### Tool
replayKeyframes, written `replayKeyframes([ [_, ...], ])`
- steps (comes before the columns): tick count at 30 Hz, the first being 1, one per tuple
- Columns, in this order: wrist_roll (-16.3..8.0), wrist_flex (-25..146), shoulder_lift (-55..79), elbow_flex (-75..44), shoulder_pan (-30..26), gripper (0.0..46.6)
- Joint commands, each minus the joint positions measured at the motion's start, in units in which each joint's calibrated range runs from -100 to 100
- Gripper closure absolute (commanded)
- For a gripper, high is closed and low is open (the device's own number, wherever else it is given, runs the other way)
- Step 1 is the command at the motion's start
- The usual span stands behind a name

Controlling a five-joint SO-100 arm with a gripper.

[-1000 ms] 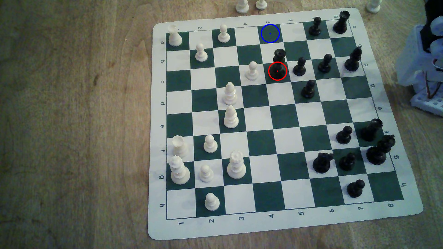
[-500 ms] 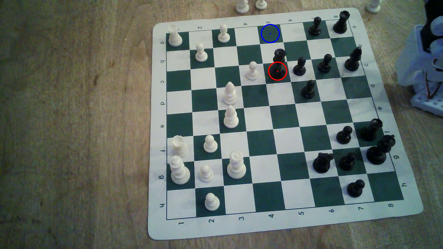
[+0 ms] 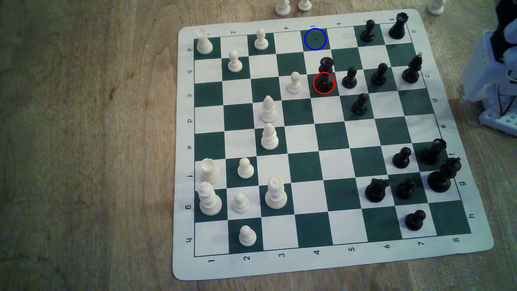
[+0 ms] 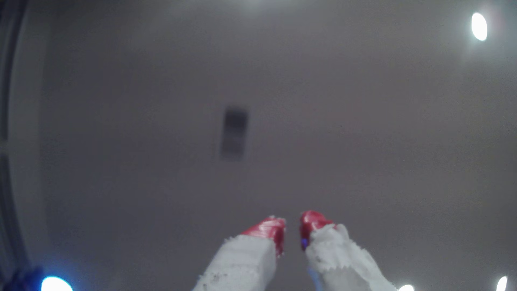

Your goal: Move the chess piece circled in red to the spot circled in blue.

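Observation:
The chess piece circled in red (image 3: 324, 80) is a tall black piece with a flared crown, standing upright on a dark green square in the upper middle of the board. The spot circled in blue (image 3: 315, 39) is a bare dark green square at the board's far edge, two rows beyond the piece and slightly to the exterior view's left. In the wrist view my gripper (image 4: 293, 223) points up at a grey ceiling, far from the board. Its red-taped fingertips (image 4: 268, 226) stand a narrow gap apart with nothing between them.
A white pawn (image 3: 294, 82) stands one square to the circled piece's left in the exterior view, and a black pawn (image 3: 349, 78) one square to its right. The arm's white base (image 3: 492, 72) sits off the board's right edge. Captured white pieces (image 3: 282, 7) lie beyond the far edge.

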Motion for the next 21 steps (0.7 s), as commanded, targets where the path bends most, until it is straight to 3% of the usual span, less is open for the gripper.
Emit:
replayKeyframes([
  [1,3.76,19.13,-0.03,0.90,0.33,46.4],
  [8,2.74,48.45,-0.03,0.90,5.33,46.4],
  [10,-0.24,58.53,-0.03,0.72,6.50,46.4],
  [15,-1.76,79.00,-0.03,-4.17,7.13,43.9],
  [21,-3.52,93.25,4.64,-13.51,5.57,44.6],
])
